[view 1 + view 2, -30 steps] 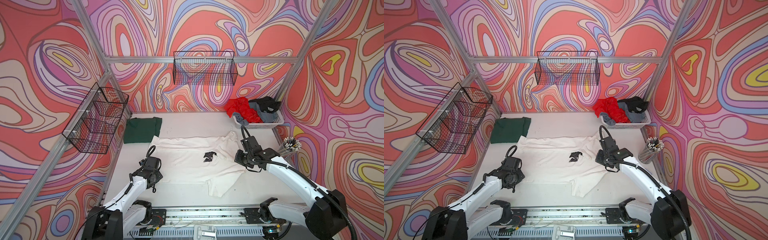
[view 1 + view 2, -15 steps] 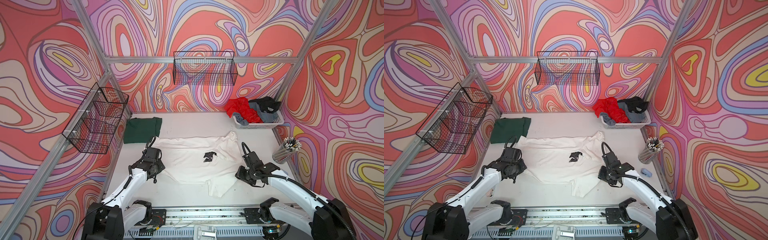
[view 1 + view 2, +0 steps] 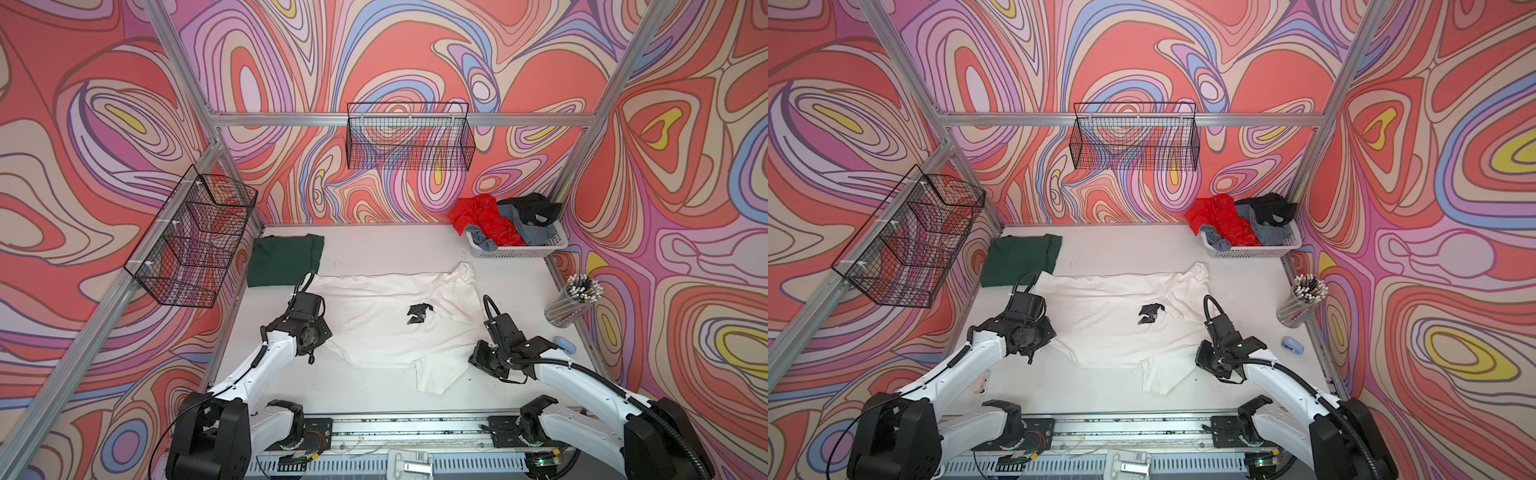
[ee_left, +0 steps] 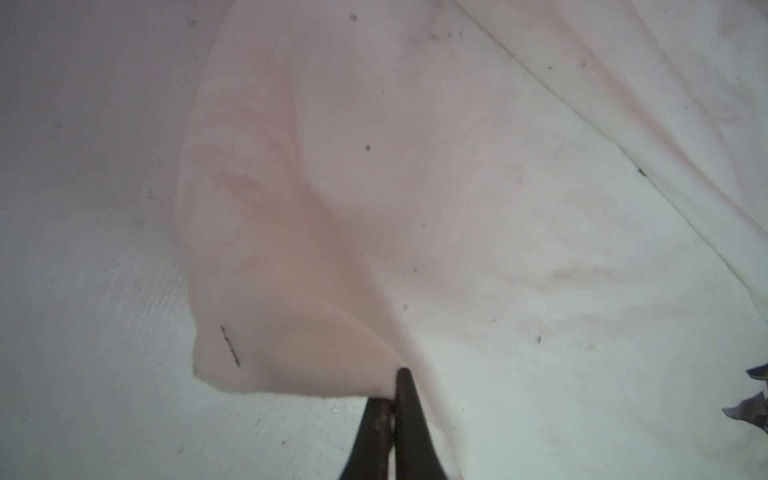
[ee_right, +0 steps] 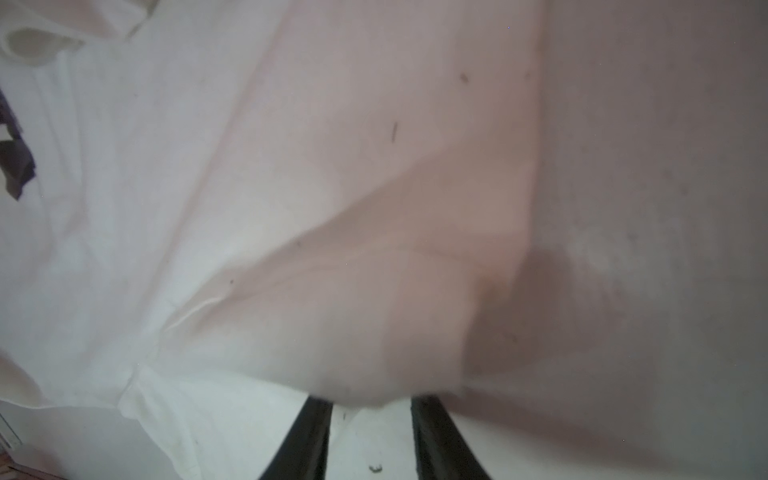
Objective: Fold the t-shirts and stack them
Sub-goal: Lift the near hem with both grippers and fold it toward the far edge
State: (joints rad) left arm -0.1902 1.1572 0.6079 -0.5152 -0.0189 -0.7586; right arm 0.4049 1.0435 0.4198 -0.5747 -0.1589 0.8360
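A white t-shirt (image 3: pixel 374 328) (image 3: pixel 1108 328) with a small black print lies spread across the table middle. My left gripper (image 3: pixel 320 338) (image 3: pixel 1038 336) (image 4: pixel 392 390) is shut on the white t-shirt's (image 4: pixel 498 249) left edge, lifting a fold. At the shirt's right front edge is my right gripper (image 3: pixel 484 359) (image 3: pixel 1208 357) (image 5: pixel 372 405). Its jaws stand apart, and the cloth hem (image 5: pixel 332 208) drapes over the tips and hides them. A folded dark green t-shirt (image 3: pixel 284 259) (image 3: pixel 1019 259) lies at the back left. Red (image 3: pixel 482 220), grey (image 3: pixel 532 232) and black (image 3: pixel 532 210) t-shirts are piled in the basket.
The white perforated basket (image 3: pixel 519 251) (image 3: pixel 1254 251) stands at the back right. A cup of pencils (image 3: pixel 573 301) (image 3: pixel 1304 301) and a small blue object (image 3: pixel 565 344) sit along the right edge. Black wire baskets hang on the back wall (image 3: pixel 409 141) and the left wall (image 3: pixel 195 237).
My right gripper came off the shirt near its collar, opened, and moved toward the table front to the shirt's right edge. My left gripper stayed shut on the left edge, shifting slightly back.
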